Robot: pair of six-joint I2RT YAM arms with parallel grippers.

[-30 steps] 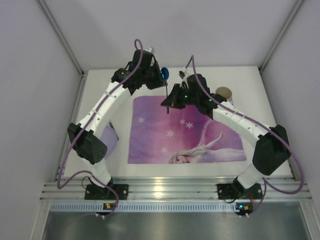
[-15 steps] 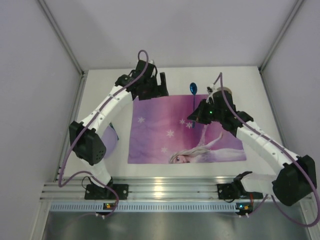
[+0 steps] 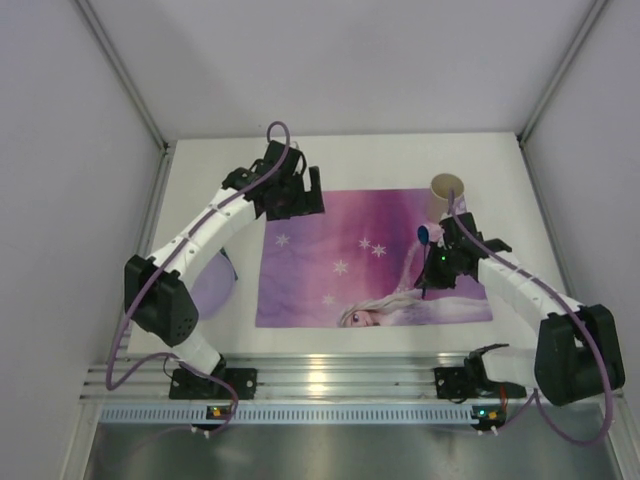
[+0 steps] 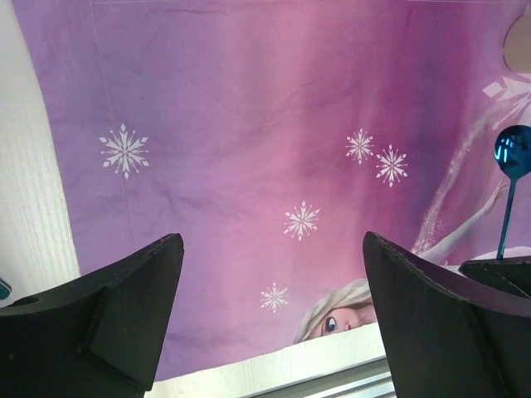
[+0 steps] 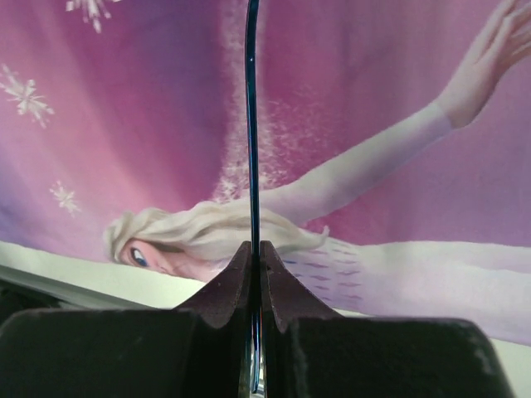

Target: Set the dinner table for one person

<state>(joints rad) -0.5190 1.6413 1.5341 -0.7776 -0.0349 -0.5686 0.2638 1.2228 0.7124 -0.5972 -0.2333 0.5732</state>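
Observation:
A purple princess placemat (image 3: 340, 250) (image 4: 249, 124) lies in the middle of the white dinner table (image 3: 200, 180). My right gripper (image 3: 436, 262) (image 5: 255, 249) hovers over the mat's right part, shut on the thin handle of a shiny blue spoon (image 3: 430, 234) (image 5: 251, 116). The spoon's bowl points up and away; it also shows in the left wrist view as the blue spoon (image 4: 513, 153). At the mat's far left corner my left gripper (image 3: 305, 203) (image 4: 274, 240) stands wide open and empty.
A tan cup (image 3: 446, 188) stands upright on the mat's far right corner. A lavender round dish (image 3: 215, 288) lies left of the mat, partly under the left arm. The ribbed aluminium rail (image 3: 330, 375) runs along the near edge.
The left gripper opened and let go of the spoon, then drew back to the mat's far left corner. The right gripper carried the spoon rightward and nearer, over the mat.

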